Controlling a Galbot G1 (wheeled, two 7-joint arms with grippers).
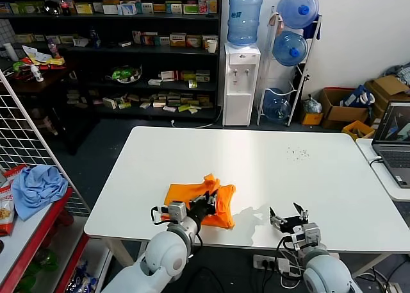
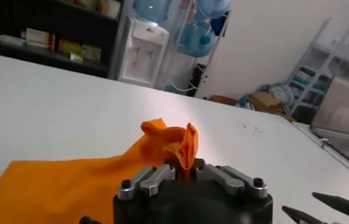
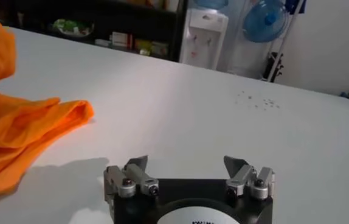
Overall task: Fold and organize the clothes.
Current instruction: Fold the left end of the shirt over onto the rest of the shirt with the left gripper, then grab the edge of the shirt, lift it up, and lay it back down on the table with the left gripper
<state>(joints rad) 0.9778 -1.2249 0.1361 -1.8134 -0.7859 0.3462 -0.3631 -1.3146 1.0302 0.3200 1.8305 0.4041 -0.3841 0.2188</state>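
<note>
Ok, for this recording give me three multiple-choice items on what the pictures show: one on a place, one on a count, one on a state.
1. Where does the bright orange cotton T-shirt lie?
A. near the front edge of the white table
B. on the red shelf
C. on the laptop

2. How many blue water bottles are by the white water dispenser, counting the one on it?
A. two
B. four
C. six

3. How does the right gripper stand?
A. shut on the shirt
B. open, holding nothing
C. shut on a bottle

A: the shirt is bunched by the left gripper. B: one on top, three in the rack. B: its fingers are spread over bare tabletop.
</note>
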